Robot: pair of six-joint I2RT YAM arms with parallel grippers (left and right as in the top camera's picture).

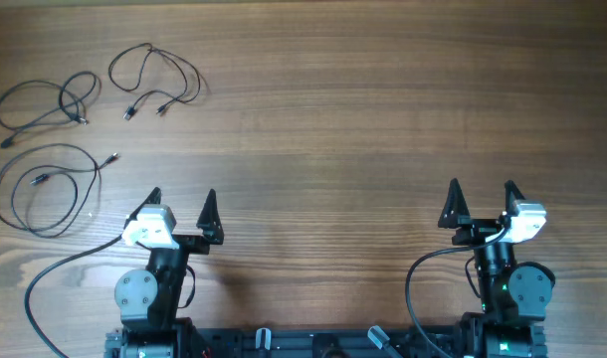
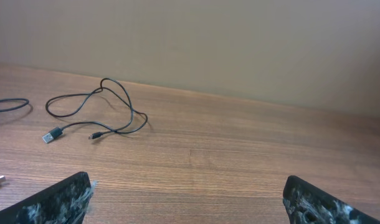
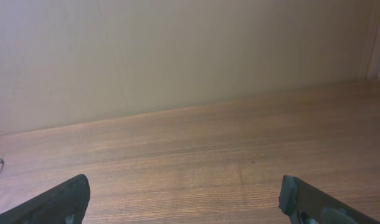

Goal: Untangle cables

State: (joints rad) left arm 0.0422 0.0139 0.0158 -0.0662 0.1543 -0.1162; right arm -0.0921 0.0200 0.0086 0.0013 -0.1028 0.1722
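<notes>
The cables [image 1: 129,112] lie in three loose loops on the counter [image 1: 363,119], ahead and left of the left tool [image 1: 182,199]. Its fingers and the right tool [image 1: 482,188] fingers are spread apart, holding nothing.

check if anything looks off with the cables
Nothing stands out. The three cables lie apart in loose loops on the table's left side, no visible damage. The left gripper and right gripper hang clear, jaws open.
</notes>
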